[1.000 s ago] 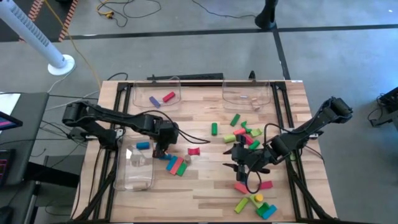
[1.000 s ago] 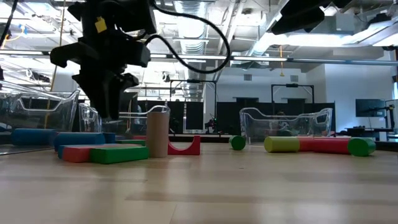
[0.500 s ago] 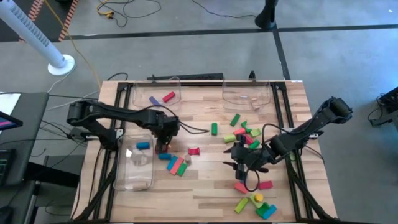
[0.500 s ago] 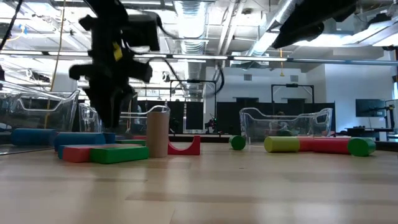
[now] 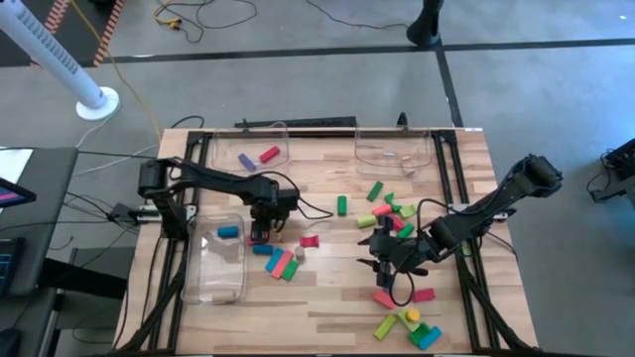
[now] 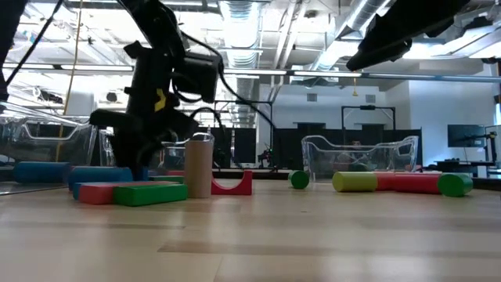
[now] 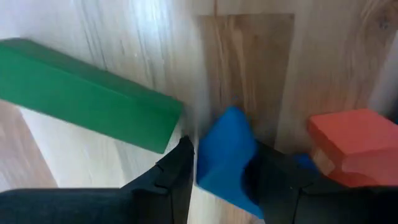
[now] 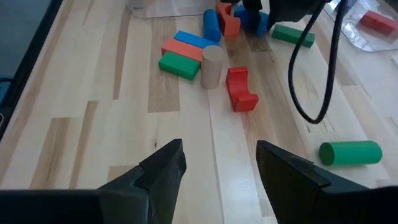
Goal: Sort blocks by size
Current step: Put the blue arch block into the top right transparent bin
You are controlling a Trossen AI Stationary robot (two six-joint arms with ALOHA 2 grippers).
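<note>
My left gripper (image 5: 260, 234) points straight down, low over the table beside the left bin. Its fingers stand on either side of a small blue block (image 7: 222, 158), which lies on the wood between a green bar (image 7: 87, 93) and a red block (image 7: 354, 140). In the low view the left gripper (image 6: 131, 153) sits behind a blue, red and green row of blocks (image 6: 129, 192). My right gripper (image 5: 385, 262) hovers open above bare wood, nothing between its fingers (image 8: 217, 149). More blocks lie scattered right of centre (image 5: 392, 213) and near the front edge (image 5: 407, 322). My left gripper has the blue block's two opposite sides (image 7: 202, 162) between its fingers, coming from above and pointing down. The block fills the gap, but I cannot tell whether the fingers touch it. The block rests on the table.
A clear bin (image 5: 220, 268) with a blue block lies at the left. Two clear bins stand at the far edge (image 5: 248, 149) (image 5: 394, 149). A wood cylinder (image 8: 211, 65) stands upright beside a red arch (image 8: 241, 90). A green cylinder (image 8: 351, 152) lies on its side. A black cable trails from my left arm.
My left gripper has come down from well above the blocks to table height and tipped to point straight down; its arm has swung a little toward the far edge. Its fingers keep the same gap. The blocks lie where they were.
</note>
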